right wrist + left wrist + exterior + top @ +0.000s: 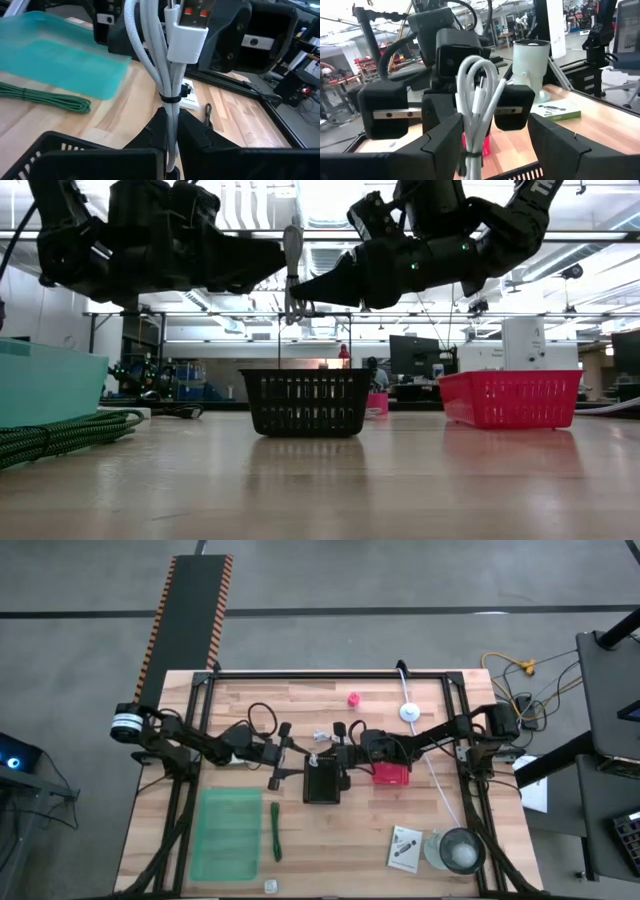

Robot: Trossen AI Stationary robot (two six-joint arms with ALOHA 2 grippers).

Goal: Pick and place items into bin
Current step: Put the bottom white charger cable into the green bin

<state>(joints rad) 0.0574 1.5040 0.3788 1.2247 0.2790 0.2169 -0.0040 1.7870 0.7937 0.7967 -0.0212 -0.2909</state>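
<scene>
The coiled white cable, tied with a thin black band point(167, 70), hangs between the two hands above the small black slotted plastic basket point(322, 784); the right hand point(169, 127) has its fingers pressed together on the bundle just under the band, plug end standing above them; the left hand point(492, 145) faces it from the other side with its fingers spread either side of the loops, and from where I stand I cannot tell whether they touch the cable. This looks like the carry step, or a pass between hands, with the bundle nearly over the basket; the red slotted basket point(391, 774) sits just beyond the right hand. Next, I judge, the holding hand must centre over the basket and let go cleanly; the springy loops could catch on the rim. The green braided strip point(275, 831) and white printed card point(404, 848) lie on the wooden table point(330, 840), well apart from both hands.
</scene>
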